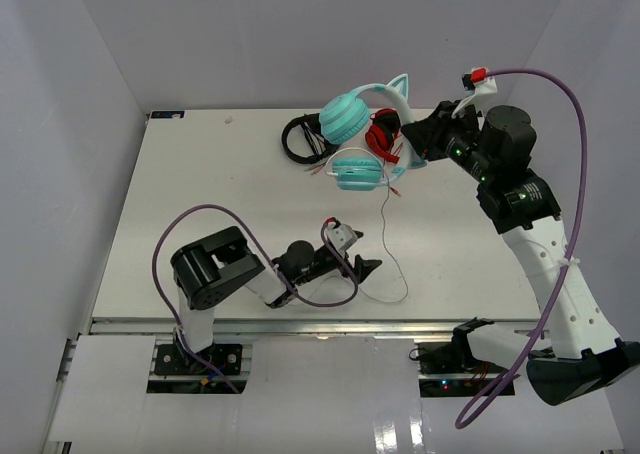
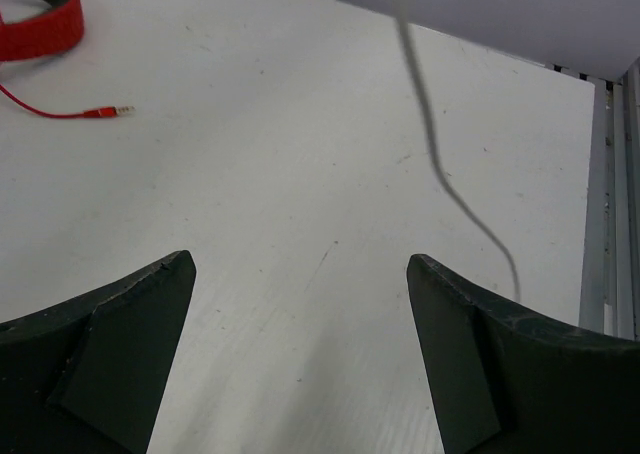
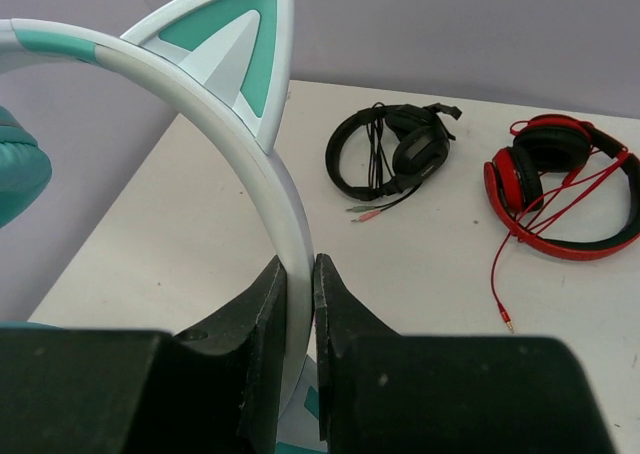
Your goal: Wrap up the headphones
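Headphones (image 1: pixel 345 119) are held up near the back of the surface (image 1: pixel 200 184). The right gripper (image 3: pixel 298 274) has its jaws pinched tight on the headband (image 3: pixel 262 164), just below a cat ear (image 3: pixel 240 54). The cups hang out to the left, over the black headphones (image 3: pixel 420 154) and red headphones (image 3: pixel 505 189). Can't tell if the lower cup clears them.

White cable (image 1: pixel 384 224) drops from the lower cup and loops on the surface near the front edge. The left gripper (image 1: pixel 366 267) sits low right there, jaws wide and empty, cable passing just beside one finger.

My read: next is the left picking up slack to start winding.
- Centre the jaws over a straight run of cable, not the loop.
- Grab closer to the cup, so the wraps stay short.
- Hold the right grip steady. The headband is smooth and narrow, so it could pivot.
- Keep clear of the red cable.
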Available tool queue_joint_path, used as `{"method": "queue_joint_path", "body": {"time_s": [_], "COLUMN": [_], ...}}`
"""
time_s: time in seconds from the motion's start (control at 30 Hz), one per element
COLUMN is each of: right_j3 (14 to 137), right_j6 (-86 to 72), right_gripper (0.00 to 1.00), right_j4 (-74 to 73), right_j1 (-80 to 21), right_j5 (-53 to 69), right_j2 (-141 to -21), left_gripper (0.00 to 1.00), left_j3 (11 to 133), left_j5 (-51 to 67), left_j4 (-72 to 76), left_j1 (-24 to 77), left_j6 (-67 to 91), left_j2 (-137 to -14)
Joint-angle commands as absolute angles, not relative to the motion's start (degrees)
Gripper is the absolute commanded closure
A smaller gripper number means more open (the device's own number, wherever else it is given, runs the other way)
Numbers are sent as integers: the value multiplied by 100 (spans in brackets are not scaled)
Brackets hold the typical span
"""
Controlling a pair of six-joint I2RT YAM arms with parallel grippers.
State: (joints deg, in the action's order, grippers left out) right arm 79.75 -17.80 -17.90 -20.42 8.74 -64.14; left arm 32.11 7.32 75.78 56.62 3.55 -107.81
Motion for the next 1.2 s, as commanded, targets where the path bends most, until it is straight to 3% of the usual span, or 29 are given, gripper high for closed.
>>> {"method": "queue_joint_path", "body": {"time_s": [0.0,0.3,0.57,0.73,0.9,1.17], "right_j3": [8282,8201,8120,8018,7980,7980], "right_j6": [-2360,-2303,-2200,-2192,-2225,-2250], "right_gripper": [92,92,92,92,92,92], "right_j4": [-1397,-1380,-1331,-1255,-1239,-1237], "right_j1": [-1906,-1811,-1749,-1731,-1703,-1672], "right_j5": [1397,1362,1357,1386,1433,1512], "right_j2": [-6266,-6240,-6205,-6235,-6248,-6221], "left_gripper": [2,7,2,2,2,2], "left_j3": [3499,3788,2724,2504,3312,4067], "left_j5": [1184,2066,193,1708,2996,3169], "left_j4": [9494,10274,9001,8721,8679,9172], "left_j1": [5634,5634,5602,5297,5292,5429], "left_j6": [1187,2101,928,1366,2198,2589], "left_j2": [-11183,-11648,-10177,-9770,-10460,-11308]}}
